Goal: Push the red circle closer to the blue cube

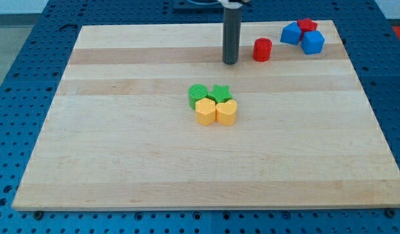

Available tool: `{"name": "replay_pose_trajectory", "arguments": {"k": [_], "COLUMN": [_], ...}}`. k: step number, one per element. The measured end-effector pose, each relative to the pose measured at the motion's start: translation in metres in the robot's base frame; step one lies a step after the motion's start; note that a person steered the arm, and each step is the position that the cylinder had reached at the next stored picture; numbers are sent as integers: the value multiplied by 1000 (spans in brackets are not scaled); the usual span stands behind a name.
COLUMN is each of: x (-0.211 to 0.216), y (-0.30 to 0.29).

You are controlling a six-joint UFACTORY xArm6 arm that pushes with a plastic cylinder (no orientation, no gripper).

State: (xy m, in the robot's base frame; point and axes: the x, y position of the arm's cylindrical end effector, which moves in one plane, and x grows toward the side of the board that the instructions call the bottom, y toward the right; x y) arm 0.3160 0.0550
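Note:
The red circle (262,49) is a short red cylinder standing near the view's top, right of centre. The blue cube (313,42) sits to its right near the top right corner, touching another blue block (290,33) and a red block (308,25) behind it. My tip (230,62) rests on the board just left of the red circle, a small gap apart. The rod rises straight up out of the view's top.
A tight cluster sits at the board's middle: a green circle (197,94), a green star (220,93), a yellow hexagon (205,112) and a yellow heart (226,112). The wooden board (122,162) lies on a blue perforated table.

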Motion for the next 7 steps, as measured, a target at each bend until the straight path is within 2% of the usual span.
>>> {"name": "replay_pose_trajectory", "arguments": {"k": [2, 4, 5, 6, 7], "x": [-3, -26, -28, -27, -1], "y": [34, 22, 57, 68, 62]}}
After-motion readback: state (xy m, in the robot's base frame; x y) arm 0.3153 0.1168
